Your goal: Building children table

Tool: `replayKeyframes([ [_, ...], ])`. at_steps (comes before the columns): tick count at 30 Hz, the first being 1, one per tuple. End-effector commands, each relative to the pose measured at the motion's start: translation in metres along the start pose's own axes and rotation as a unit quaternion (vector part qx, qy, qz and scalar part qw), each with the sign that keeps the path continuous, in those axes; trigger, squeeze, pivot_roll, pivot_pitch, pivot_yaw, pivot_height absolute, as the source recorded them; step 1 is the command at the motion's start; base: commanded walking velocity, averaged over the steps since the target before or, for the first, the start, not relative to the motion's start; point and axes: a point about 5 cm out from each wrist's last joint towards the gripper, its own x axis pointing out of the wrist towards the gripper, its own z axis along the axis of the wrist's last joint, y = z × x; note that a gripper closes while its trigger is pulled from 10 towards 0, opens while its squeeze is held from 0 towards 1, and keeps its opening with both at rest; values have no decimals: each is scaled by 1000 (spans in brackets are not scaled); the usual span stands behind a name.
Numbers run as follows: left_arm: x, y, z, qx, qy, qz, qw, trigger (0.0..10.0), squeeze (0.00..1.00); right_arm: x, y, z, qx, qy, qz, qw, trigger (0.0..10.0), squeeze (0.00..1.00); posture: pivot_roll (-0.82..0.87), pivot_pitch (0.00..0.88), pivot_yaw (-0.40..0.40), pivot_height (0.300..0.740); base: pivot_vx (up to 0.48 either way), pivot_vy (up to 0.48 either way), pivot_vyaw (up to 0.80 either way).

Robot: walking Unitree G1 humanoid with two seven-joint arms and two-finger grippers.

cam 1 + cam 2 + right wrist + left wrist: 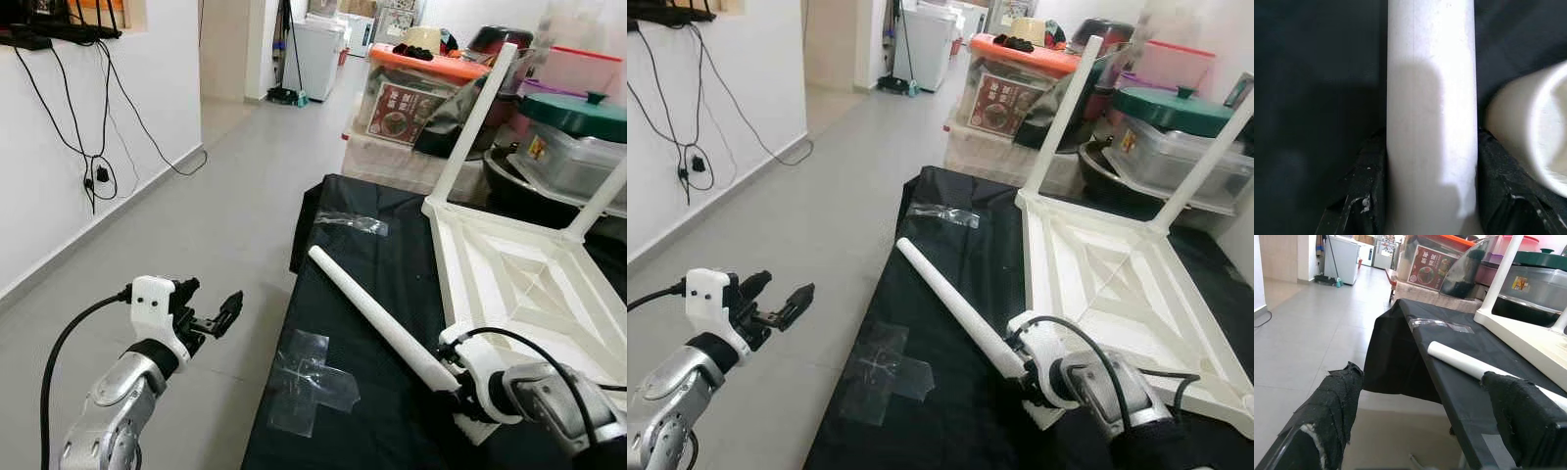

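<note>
**Leg gripped at its near end, socket corner just beside it**

The left gripper hung over the floor with fingers spread, well clear of the black mat. The loose leg lay on the mat, its long axis running from far-left to near-right, and the right gripper pinched its near end between both fingers. The upturned table, two legs fitted, lay to the right; its near corner sat just beside that gripper, the closer arm.
</note>
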Motion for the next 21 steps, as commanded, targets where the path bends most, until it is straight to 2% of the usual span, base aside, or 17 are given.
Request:
replayKeyframes([
  [1, 0, -3, -1, -1, -1, -3, 1000, 10000, 0, 12, 16, -15, 21, 30, 53, 998, 0, 0, 13, 0, -154, 740, 0, 0, 0],
  [4, 0, -2, 0, -1, -2, -3, 1000, 10000, 0, 9, 20, -7, 26, 6, 76, 997, 0, 0, 16, 0, -151, 740, 0, 0, 0],
  [6, 2, -3, 2, 0, -5, -6, 1000, 10000, 0, -10, 26, 41, 6, -121, 137, 983, 0, 0, 15, 0, -137, 740, 0, 0, 0],
  [7, 2, -3, 2, 0, -5, -6, 1000, 10000, 0, -10, 26, 41, 6, -121, 137, 983, 0, 0, 15, 0, -137, 740, 0, 0, 0],
  [8, 3, -3, 3, 1, -6, -7, 1000, 10000, 0, -18, 28, 57, -1, -164, 157, 974, 0, 0, 20, 0, -134, 740, 0, 0, 0],
  [9, 3, -3, 3, 1, -6, -7, 1000, 10000, 0, -18, 28, 57, -1, -164, 157, 974, 0, 0, 20, 0, -134, 740, 0, 0, 0],
  [10, 4, -3, 4, 1, -8, -9, 1000, 10000, 0, -24, 30, 70, 0, -204, 172, 964, 0, 0, 21, 0, -134, 740, 0, 0, 0],
  [11, 4, -3, 7, 0, -12, -12, 1000, 10000, 0, -26, 29, 84, 17, -248, 163, 955, 0, 0, 30, 0, -138, 740, 0, 0, 0],
  [12, 4, -3, 7, 0, -12, -12, 1000, 10000, 0, -26, 29, 84, 17, -248, 163, 955, 0, 0, 30, 0, -138, 740, 0, 0, 0],
  [13, 4, -4, 10, -6, -17, -19, 1000, 10000, 0, -25, 25, 97, 49, -294, 137, 945, 0, 0, 34, 0, -137, 740, 0, 0, 0],
  [14, 4, -4, 10, -6, -17, -19, 1000, 10000, 0, -25, 25, 97, 49, -294, 137, 945, 0, 0, 34, 0, -137, 740, 0, 0, 0],
  [15, 3, -6, 13, -15, -23, -31, 999, 10000, 0, -24, 23, 112, 79, -346, 106, 929, 0, 0, 39, 0, -138, 740, 0, 0, 0],
  [16, 3, -6, 13, -15, -23, -31, 999, 10000, 0, -24, 23, 112, 79, -346, 106, 929, 0, 0, 39, 0, -138, 740, 0, 0, 0],
  [17, 1, -10, 15, -27, -28, -55, 998, 10000, 0, -20, 23, 122, 113, -380, 81, 915, 0, 0, 47, 0, -135, 740, 0, 0, 0],
  [18, 1, -10, 15, -27, -28, -55, 998, 10000, 0, -20, 23, 122, 113, -380, 81, 915, 0, 0, 47, 0, -135, 740, 0, 0, 0],
  [20, -4, -21, 19, -45, -28, -110, 992, 10000, 0, -13, 32, 137, 159, -425, 62, 889, 0, 0, 57, 0, -131, 740, 0, 0, 0],
  [21, -6, -25, 20, -50, -26, -131, 990, 10000, 0, -11, 36, 142, 173, -437, 63, 880, 0, 0, 58, 0, -130, 740, 0, 0, 0],
])
